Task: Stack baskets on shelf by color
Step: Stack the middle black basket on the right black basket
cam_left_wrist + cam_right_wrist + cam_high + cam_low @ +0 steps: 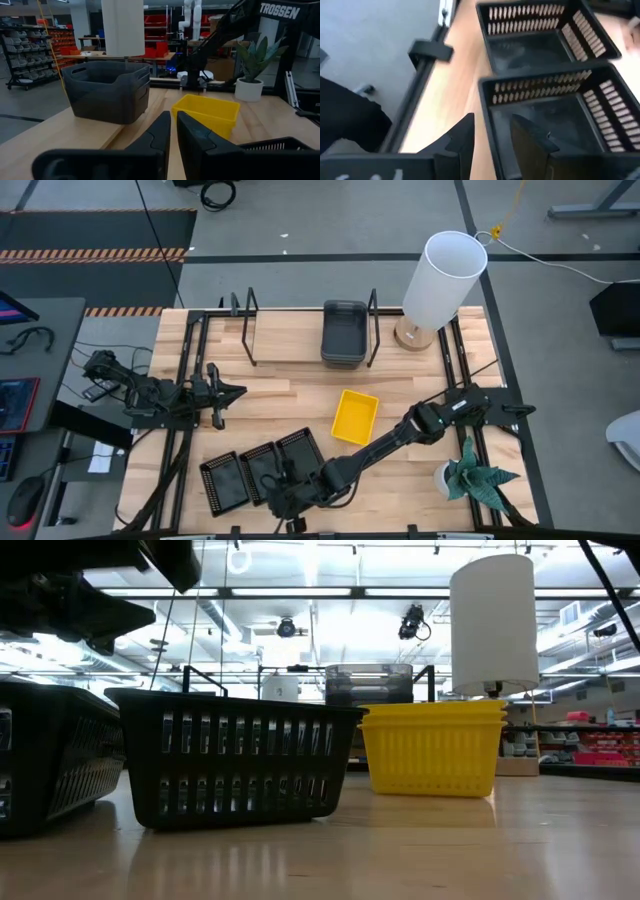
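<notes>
Three black gridded baskets (262, 472) sit side by side near the table's near edge. My right gripper (495, 142) is open over them. One finger stands outside and one inside the side wall (487, 107) of a black basket (550, 120). I cannot tell if they touch it. Another black basket (540, 35) lies beyond. Nested yellow baskets (355, 417) rest mid-table. Dark grey baskets (343, 332) are stacked on the shelf (290, 340), toward its right end. My left gripper (215, 395) is shut and waits at the table's left.
A white lamp (445, 280) stands at the far right beside the shelf. A potted plant (470, 475) is at the near right. The shelf's wire frames (245, 330) rise at each end. Bare wood lies on the shelf's left half and between the yellow baskets and my left gripper.
</notes>
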`<act>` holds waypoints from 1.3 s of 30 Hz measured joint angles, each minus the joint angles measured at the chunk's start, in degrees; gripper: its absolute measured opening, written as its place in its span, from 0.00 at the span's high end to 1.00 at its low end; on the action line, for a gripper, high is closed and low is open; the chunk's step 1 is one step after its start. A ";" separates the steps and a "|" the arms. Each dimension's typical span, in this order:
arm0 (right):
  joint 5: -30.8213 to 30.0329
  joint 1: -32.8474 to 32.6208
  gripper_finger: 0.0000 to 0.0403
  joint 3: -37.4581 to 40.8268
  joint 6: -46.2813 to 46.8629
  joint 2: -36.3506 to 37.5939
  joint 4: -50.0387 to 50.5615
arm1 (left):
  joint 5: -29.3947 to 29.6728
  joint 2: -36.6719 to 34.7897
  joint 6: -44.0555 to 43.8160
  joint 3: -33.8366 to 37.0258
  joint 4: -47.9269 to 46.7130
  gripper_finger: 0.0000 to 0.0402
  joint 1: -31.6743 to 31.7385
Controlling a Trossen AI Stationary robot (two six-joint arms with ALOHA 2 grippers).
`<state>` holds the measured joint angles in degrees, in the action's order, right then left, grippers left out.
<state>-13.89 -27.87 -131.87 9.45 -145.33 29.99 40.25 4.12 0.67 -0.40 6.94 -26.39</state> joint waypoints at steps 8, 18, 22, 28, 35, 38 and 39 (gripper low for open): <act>-0.19 -0.25 0.66 0.08 -2.09 0.01 -0.91 | 0.00 0.00 0.00 0.02 0.06 0.92 0.00; 0.12 -0.27 0.66 9.61 -2.16 0.01 -10.49 | 0.00 0.00 0.00 0.00 0.04 0.90 0.00; -0.24 -0.31 0.67 11.58 -2.14 0.03 -10.47 | 0.00 0.00 0.00 0.01 0.04 0.90 0.02; 0.04 -0.23 0.79 11.82 -2.21 0.03 -9.40 | 0.00 0.00 0.00 0.00 0.04 0.92 0.00; -0.07 -0.10 0.98 11.78 -4.16 0.07 -9.40 | 0.00 0.00 0.00 0.00 0.04 0.91 0.00; -0.40 -0.10 0.97 10.43 -4.22 0.25 -8.87 | 0.00 0.00 -0.02 0.00 0.04 0.90 0.01; -0.50 -0.08 0.97 9.37 -4.64 0.35 -8.30 | 0.00 0.00 0.00 0.01 0.04 0.90 0.01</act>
<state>-14.40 -27.94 -122.51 4.81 -144.98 21.69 40.25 4.12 0.67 -0.40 6.98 -26.38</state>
